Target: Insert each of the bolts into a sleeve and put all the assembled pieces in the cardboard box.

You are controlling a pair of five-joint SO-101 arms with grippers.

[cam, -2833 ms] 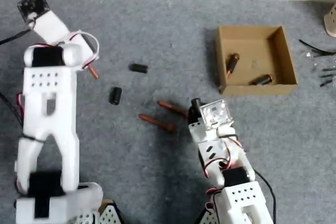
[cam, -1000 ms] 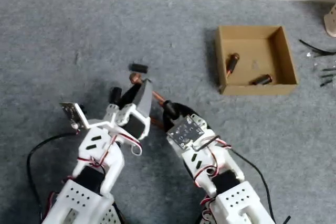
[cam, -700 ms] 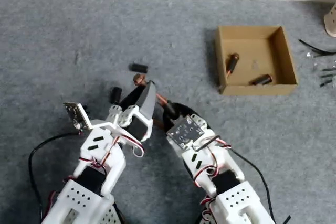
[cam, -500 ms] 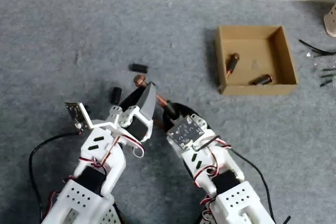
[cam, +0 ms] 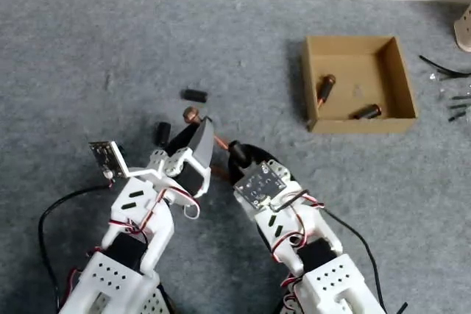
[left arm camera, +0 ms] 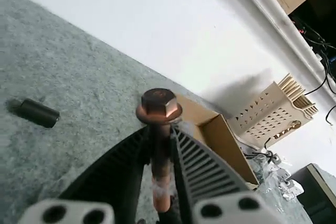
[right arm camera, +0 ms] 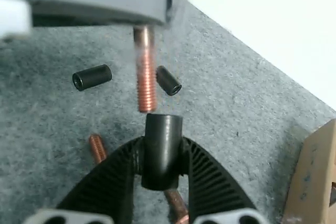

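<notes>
My left gripper [cam: 200, 130] is shut on a copper bolt [cam: 190, 114], whose hex head [left arm camera: 159, 106] sticks up above the fingers. My right gripper [cam: 238, 155] is shut on a black sleeve [right arm camera: 161, 148], mouth facing the bolt. The bolt's threaded shaft [right arm camera: 144, 72] hangs just over that mouth, its tip close to the rim, not inside. Two loose sleeves [cam: 194, 95] [cam: 162, 132] lie on the grey carpet beyond the grippers. The cardboard box [cam: 313, 93] at the right holds two assembled pieces [cam: 325, 87] [cam: 366, 112].
Two more bolts [right arm camera: 96, 148] [right arm camera: 176, 208] lie on the carpet under my right gripper. Small tools [cam: 450, 97] are scattered right of the box. A white perforated holder [cam: 464, 29] stands at the far right edge.
Both arms came together at the table's middle, the left bringing its bolt from the far left. In the last half second the bolt drew back slightly from the sleeve.
</notes>
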